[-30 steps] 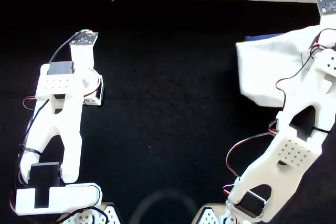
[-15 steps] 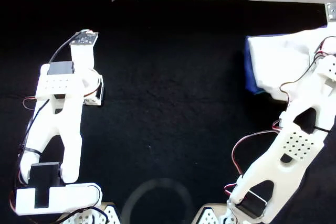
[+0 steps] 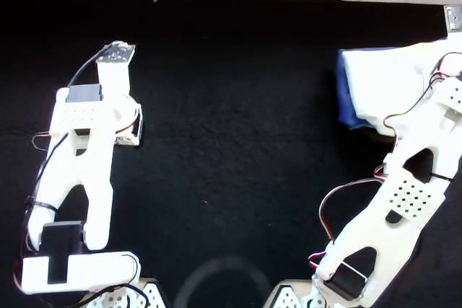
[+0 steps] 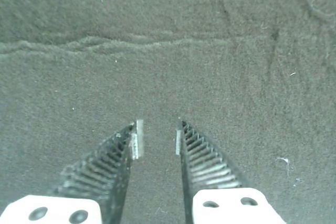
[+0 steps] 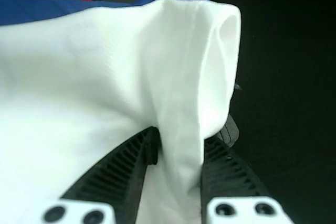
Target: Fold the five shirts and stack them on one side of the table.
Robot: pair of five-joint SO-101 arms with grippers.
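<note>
The right jaws are opening around a raised fold of the white shirt (image 5: 105,77). The fabric fills the gap between the two ribbed faces and bulges out beyond their tips in a rounded, tube-like roll. From the fold the white cloth spreads across the rest of the garment. Under it lies a blue shirt (image 5: 52,9), whose edge peeks out along the far side. A sliver of red shows at that same edge, too small to tell what it belongs to.

In the high view the white shirt (image 3: 382,84) sits at the far right of the surface (image 3: 231,106), a black cloth. The blue shirt (image 3: 345,102) shows as a narrow band along its left edge. The right arm (image 3: 408,200) leans in from the near right, with its wrist over the right part of the white shirt.

The left jaws are spread a little, with a narrow gap between the tips and nothing in it. They hang over bare black cloth (image 4: 157,24), where a shallow crease runs across farther off. I cannot tell whether the tips touch the cloth. The left arm (image 3: 79,156) stands on the left side of the surface, well apart from the shirts.
</note>
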